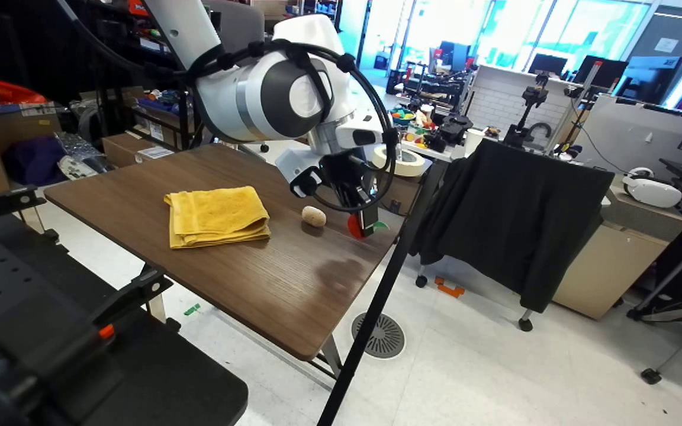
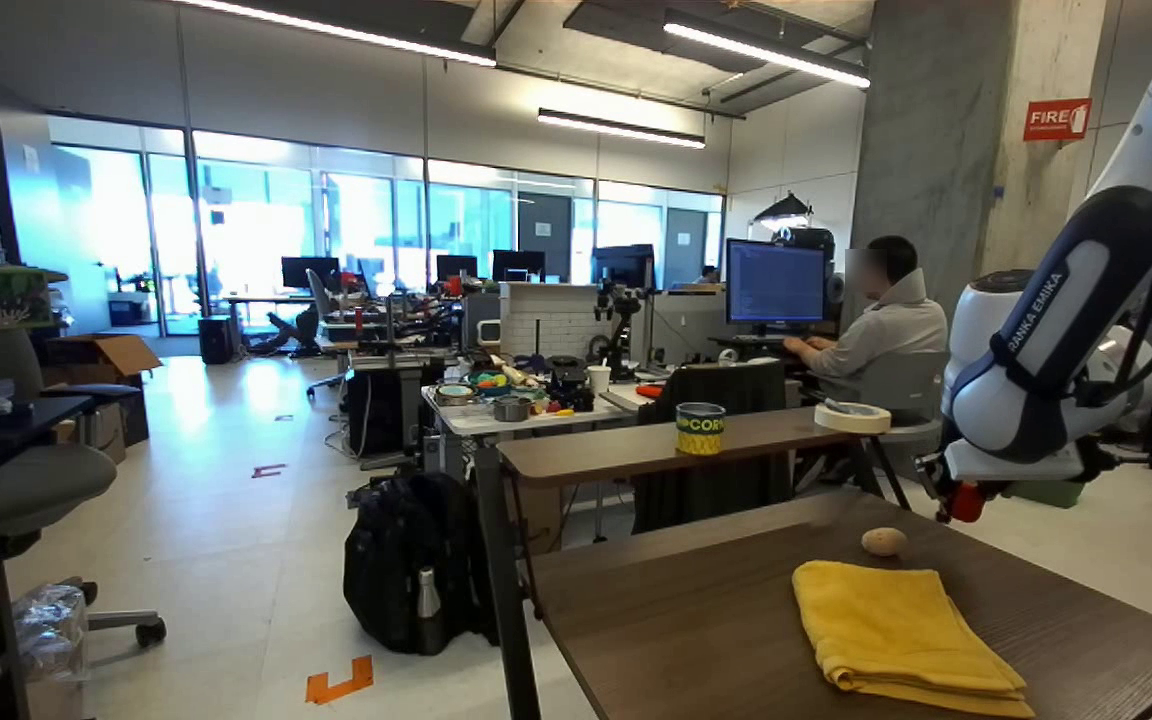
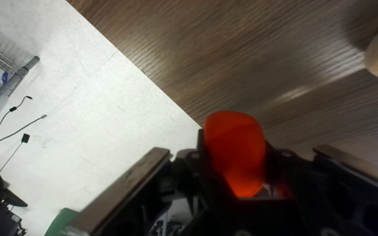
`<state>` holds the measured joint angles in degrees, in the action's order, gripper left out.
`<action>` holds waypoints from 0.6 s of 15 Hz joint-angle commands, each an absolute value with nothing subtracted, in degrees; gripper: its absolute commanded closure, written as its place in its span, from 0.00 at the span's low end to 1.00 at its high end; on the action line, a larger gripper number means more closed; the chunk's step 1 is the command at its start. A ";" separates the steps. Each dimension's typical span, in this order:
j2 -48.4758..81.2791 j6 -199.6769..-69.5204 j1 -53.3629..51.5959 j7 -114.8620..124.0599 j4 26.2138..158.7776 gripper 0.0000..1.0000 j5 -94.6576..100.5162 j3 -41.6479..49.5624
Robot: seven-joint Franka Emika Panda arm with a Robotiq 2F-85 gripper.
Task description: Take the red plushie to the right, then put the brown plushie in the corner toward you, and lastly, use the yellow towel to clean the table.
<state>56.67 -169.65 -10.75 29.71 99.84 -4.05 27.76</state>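
Tool (image 3: pixel 235 155) has the red plushie (image 3: pixel 235 137) clamped, near the desk (image 1: pixel 288 296) edge. Brown plushie (image 1: pixel 314 216) sits on the desk between that and the yellow towel (image 1: pixel 216 216). Towel lies folded, apart from the brown plushie in both exterior views.

Glare through washed-out windows (image 2: pixel 266 235)

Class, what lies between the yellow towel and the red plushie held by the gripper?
The brown plushie lies between the yellow towel and the red plushie in an exterior view.
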 commanded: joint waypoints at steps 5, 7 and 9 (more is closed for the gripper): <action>56.35 -168.12 -8.13 27.21 98.74 0.60 -5.18 23.92; 56.25 -168.39 -7.14 26.56 98.59 0.35 -5.26 22.43; 56.33 -168.82 -6.29 26.39 98.32 0.26 -5.51 21.23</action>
<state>56.98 -169.33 -8.52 28.90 99.26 -4.05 23.79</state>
